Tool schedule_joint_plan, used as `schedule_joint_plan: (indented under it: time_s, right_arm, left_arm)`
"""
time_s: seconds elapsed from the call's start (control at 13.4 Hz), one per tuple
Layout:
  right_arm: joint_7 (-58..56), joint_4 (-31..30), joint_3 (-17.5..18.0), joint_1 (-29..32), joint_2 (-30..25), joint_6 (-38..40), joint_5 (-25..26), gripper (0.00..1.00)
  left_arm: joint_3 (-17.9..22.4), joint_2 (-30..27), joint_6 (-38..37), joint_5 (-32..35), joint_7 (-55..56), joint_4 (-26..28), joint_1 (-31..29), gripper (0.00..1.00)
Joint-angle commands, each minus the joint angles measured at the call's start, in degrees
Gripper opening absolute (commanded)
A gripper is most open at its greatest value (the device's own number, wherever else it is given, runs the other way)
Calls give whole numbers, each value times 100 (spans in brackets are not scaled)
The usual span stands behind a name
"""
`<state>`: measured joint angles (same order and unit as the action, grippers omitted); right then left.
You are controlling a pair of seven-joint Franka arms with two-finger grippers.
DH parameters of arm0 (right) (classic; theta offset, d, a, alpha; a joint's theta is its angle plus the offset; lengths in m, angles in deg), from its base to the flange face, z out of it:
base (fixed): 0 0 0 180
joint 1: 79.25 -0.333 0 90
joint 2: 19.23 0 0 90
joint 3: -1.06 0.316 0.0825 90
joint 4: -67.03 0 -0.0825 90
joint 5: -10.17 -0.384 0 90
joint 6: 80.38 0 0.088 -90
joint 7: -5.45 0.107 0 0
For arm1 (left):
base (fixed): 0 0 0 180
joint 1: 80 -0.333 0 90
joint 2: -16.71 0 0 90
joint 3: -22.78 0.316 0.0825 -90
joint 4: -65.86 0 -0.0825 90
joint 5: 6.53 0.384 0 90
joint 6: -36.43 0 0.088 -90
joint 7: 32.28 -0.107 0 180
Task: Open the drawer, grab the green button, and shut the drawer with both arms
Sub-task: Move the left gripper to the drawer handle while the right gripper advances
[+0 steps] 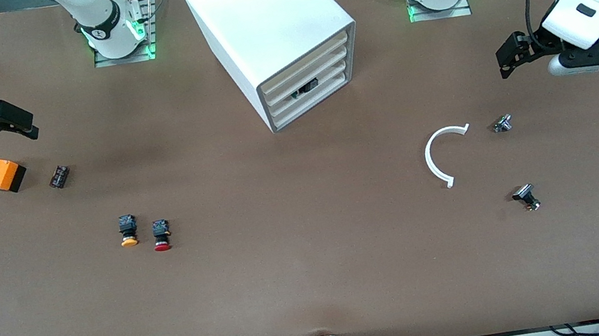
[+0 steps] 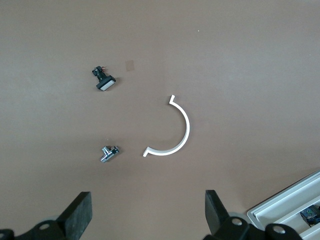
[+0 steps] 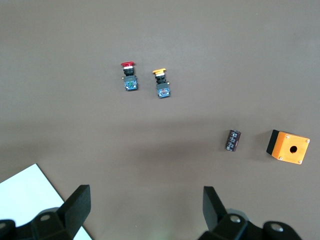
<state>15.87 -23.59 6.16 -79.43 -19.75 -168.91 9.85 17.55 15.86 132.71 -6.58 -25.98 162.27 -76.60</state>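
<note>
The white cabinet point(image 1: 276, 26) stands near the robots' bases, mid-table, with four cream drawer fronts point(image 1: 330, 79) all pushed in. A dark blocky thing point(image 1: 306, 89) shows in a gap between the lower fronts. It also shows in the left wrist view point(image 2: 310, 216), black and blue. No green cap is visible. My left gripper point(image 1: 507, 59) hangs open and empty over the table at the left arm's end, also seen in its wrist view point(image 2: 148, 200). My right gripper point(image 1: 24, 124) hangs open and empty at the right arm's end, also seen in its wrist view point(image 3: 145, 195).
A yellow-capped button point(image 1: 127, 231) and a red-capped button point(image 1: 162, 235) lie side by side. An orange box point(image 1: 0, 174) and a small black part point(image 1: 59, 176) lie under the right gripper. A white curved strip point(image 1: 436, 157) and two small metal parts point(image 1: 502, 124) point(image 1: 526, 197) lie near the left gripper.
</note>
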Motion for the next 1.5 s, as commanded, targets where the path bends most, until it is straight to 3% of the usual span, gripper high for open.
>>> schedule_joint_plan:
  time_s: [0.0,0.37,0.52,0.75,0.97,1.27,1.42]
  right_arm:
    - [-31,-165,53,79,-71,-119,-12,99]
    - [-48,-167,44,79,-19,-165,58,99]
    - [-101,-228,0,114,314,-139,32,99]
    - [-49,-369,35,53,507,-288,32,99]
    - [-14,-334,61,-25,999,-569,-12,98]
    - [-13,-308,61,-35,1694,-1113,-265,98]
    - [-13,-299,61,-87,1975,-1411,-241,98]
  left_arm:
    - [39,-20,-127,-56,-42,-96,29,99]
    - [39,-20,-259,-100,-42,-105,37,99]
    - [22,-28,-337,-135,-51,-96,81,99]
    - [-4,15,-1065,-1003,-130,-96,107,99]
    - [-162,76,-1401,-1154,-139,-87,318,99]
    - [-242,760,-1410,-2979,-269,-35,310,99]
    - [-251,1296,-1419,-3867,-1266,35,310,99]
